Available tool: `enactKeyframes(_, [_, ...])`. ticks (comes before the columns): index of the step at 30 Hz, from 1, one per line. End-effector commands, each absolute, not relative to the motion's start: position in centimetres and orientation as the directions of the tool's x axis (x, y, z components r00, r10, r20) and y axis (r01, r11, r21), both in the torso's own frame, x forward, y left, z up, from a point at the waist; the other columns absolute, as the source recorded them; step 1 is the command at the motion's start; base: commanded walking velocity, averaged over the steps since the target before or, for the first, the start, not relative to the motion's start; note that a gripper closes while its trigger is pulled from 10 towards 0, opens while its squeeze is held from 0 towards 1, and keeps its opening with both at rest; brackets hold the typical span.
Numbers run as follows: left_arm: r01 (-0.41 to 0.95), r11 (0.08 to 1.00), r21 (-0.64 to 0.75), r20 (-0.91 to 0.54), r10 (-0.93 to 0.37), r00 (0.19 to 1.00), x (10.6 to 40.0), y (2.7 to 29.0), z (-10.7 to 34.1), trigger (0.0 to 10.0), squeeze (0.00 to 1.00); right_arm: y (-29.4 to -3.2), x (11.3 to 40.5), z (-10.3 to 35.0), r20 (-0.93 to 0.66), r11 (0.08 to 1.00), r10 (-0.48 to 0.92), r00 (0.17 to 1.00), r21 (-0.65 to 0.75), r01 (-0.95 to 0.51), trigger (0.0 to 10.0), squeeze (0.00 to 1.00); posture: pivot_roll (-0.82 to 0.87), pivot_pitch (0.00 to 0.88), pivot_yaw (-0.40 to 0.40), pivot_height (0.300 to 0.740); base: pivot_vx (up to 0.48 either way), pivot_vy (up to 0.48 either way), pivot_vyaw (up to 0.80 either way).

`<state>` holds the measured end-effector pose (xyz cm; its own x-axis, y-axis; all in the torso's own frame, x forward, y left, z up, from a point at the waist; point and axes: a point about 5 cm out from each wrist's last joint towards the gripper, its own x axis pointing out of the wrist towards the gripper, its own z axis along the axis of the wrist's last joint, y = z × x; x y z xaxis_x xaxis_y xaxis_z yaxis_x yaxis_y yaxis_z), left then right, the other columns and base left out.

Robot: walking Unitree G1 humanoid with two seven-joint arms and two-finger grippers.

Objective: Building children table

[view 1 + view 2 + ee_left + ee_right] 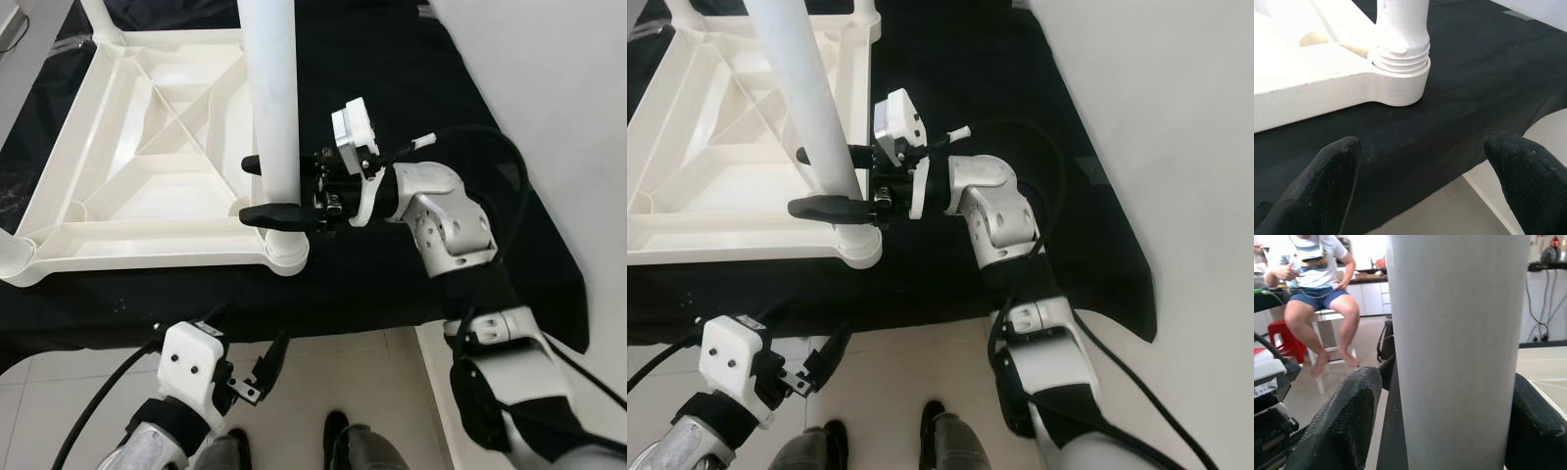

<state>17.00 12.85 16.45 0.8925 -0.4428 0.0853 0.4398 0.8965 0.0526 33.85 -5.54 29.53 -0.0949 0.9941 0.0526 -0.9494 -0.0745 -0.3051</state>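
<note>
One white plastic cylindrical leg [270, 98], frame centre, is between the right end effector's open fingers above its socket; left end effector [266, 364] open, empty, lower left.

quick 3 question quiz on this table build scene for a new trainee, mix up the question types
1. True or false: the right claw has its fingers on either side of the white table leg.
2. Multiple choice: the leg stands in which part of the upturned white tabletop? A) the centre B) a corner socket C) it lies flat on the black cloth
3. Fill in: the left claw hangs low by the table edge, holding ____.

Key
1. True; the leg stands in the gap between the fingers in the right wrist view.
2. B
3. nothing; its fingers are spread apart.
</note>
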Motion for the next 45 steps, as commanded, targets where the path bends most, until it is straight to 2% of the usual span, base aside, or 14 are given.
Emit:
enactKeyframes(1, [0.443,0.894,0.070,0.063,-0.447,0.892,16.6,12.9,16.4,10.0,0.00,-4.7,33.5,29.1,0.021,-0.153,0.986,-0.168,-0.309,-0.939,7.8,0.00,0.20,0.326,-0.055,0.740,0.000,0.000,0.00])
enactKeyframes(4, [0.444,0.893,0.068,0.056,-0.448,0.892,16.3,13.0,16.5,10.0,0.00,-4.7,33.7,28.9,-0.007,-0.188,0.981,-0.195,-0.313,-0.931,0.0,0.00,0.21,0.342,-0.049,0.740,0.000,0.000,0.00])
enactKeyframes(11, [0.443,0.894,0.064,0.049,-0.446,0.894,16.0,13.0,16.6,10.0,0.00,-4.9,34.4,28.8,-0.042,-0.207,0.978,-0.205,-0.326,-0.922,0.0,0.00,0.20,0.343,-0.048,0.740,0.000,0.000,0.00])
enactKeyframes(16, [0.441,0.896,0.059,0.056,-0.444,0.894,16.5,12.8,16.5,10.0,0.00,-6.1,35.2,28.9,-0.045,-0.020,0.999,-0.003,-0.376,-0.926,0.0,0.00,0.16,0.326,-0.074,0.740,0.000,0.000,0.00])
enactKeyframes(18, [0.440,0.896,0.056,0.068,-0.443,0.894,16.9,12.6,16.5,10.0,0.00,-6.3,35.1,26.4,-0.021,0.354,0.927,0.374,-0.280,-0.892,0.0,0.00,0.12,0.310,-0.096,0.740,0.000,0.000,0.00])
enactKeyframes(19, [0.440,0.896,0.056,0.068,-0.443,0.894,16.9,12.6,16.5,10.0,0.00,-6.3,35.1,26.4,-0.021,0.354,0.927,0.374,-0.280,-0.892,0.0,0.00,0.12,0.310,-0.096,0.740,0.000,0.000,0.00])
enactKeyframes(21, [0.441,0.896,0.054,0.078,-0.444,0.892,17.2,12.5,16.5,10.0,0.00,-8.2,33.5,23.9,0.076,0.894,0.434,0.898,-0.163,-0.418,0.0,0.00,0.11,0.305,-0.096,0.740,0.000,0.000,0.00])
enactKeyframes(26, [0.456,0.888,0.056,0.099,-0.460,0.883,18.1,12.3,16.7,10.0,0.00,-4.9,27.4,20.3,-0.020,0.873,0.485,0.874,-0.046,-0.486,0.0,0.00,0.06,0.305,-0.079,0.740,0.000,0.000,0.00])
enactKeyframes(31, [0.469,0.881,0.057,0.116,-0.472,0.874,19.0,11.7,16.7,10.0,0.00,-4.0,29.3,20.7,0.012,0.850,0.525,0.851,-0.065,-0.523,0.0,0.00,0.03,0.255,-0.111,0.740,0.000,0.000,0.00])
enactKeyframes(32, [0.467,0.882,0.056,0.125,-0.471,0.873,19.5,11.4,16.6,10.0,0.00,-3.8,30.5,21.5,0.037,0.845,0.534,0.845,-0.069,-0.531,7.5,0.00,0.02,0.252,-0.116,0.740,0.000,0.000,0.00])
enactKeyframes(35, [0.460,0.886,0.056,0.133,-0.463,0.876,19.9,11.3,16.5,10.0,0.00,-3.5,31.0,22.9,0.068,0.840,0.543,0.837,-0.063,-0.540,10.0,0.00,0.01,0.238,-0.119,0.740,0.000,0.000,0.00])
enactKeyframes(36, [0.456,0.888,0.057,0.136,-0.459,0.878,20.0,11.3,16.5,10.0,0.00,-3.3,31.1,23.8,0.104,0.811,0.584,0.805,-0.048,-0.583,10.0,1.00,0.01,0.230,-0.115,0.740,0.000,0.000,0.00])
enactKeyframes(43, [0.453,0.890,0.056,0.139,-0.456,0.879,20.3,11.2,16.4,10.0,0.00,-3.0,31.0,27.4,0.208,0.633,0.770,0.603,-0.126,-0.764,10.0,1.00,0.01,0.221,-0.108,0.740,0.000,0.000,0.00])
enactKeyframes(45, [0.453,0.890,0.055,0.140,-0.456,0.879,20.3,11.2,16.4,10.0,0.00,-3.1,30.6,27.9,0.201,0.512,0.855,0.479,-0.177,-0.841,10.0,0.00,0.01,0.224,-0.105,0.740,0.000,0.000,0.00])
